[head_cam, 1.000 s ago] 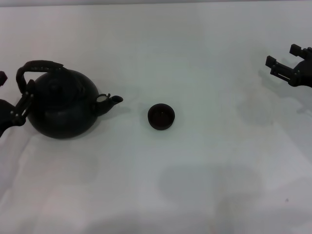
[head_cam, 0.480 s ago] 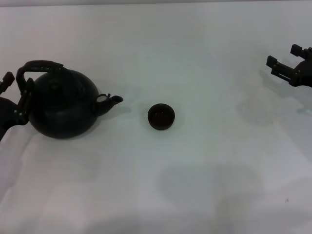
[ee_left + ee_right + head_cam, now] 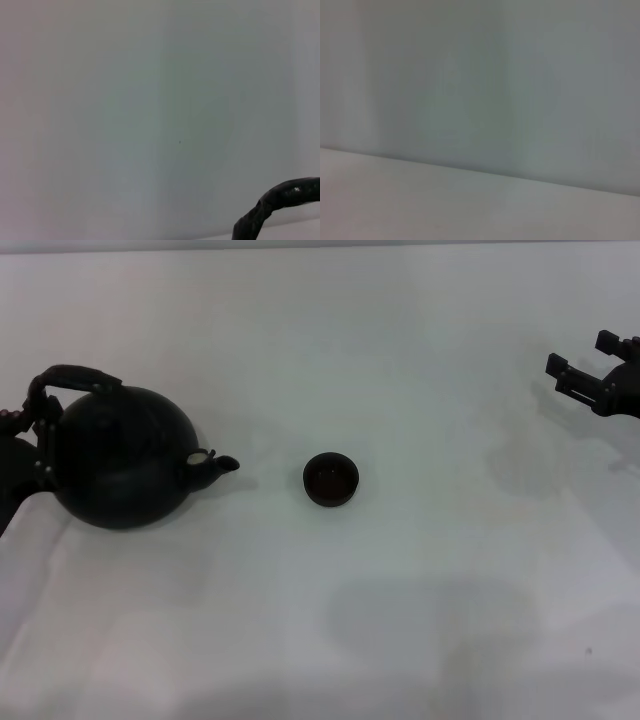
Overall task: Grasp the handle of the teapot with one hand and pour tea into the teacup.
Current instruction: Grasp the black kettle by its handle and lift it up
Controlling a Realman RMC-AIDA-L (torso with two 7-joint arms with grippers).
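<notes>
Teapot (image 3: 120, 470): round, matte black, stubby spout, hoop handle (image 3: 72, 378).

White table (image 3: 400, 360), plain and matte, with faint grey shadows on the near part. On it, teacup (image 3: 331, 479), small, round and dark, near the middle. To the left of the teacup and apart from it, teapot (image 3: 120, 455), spout pointing toward the cup.
</notes>
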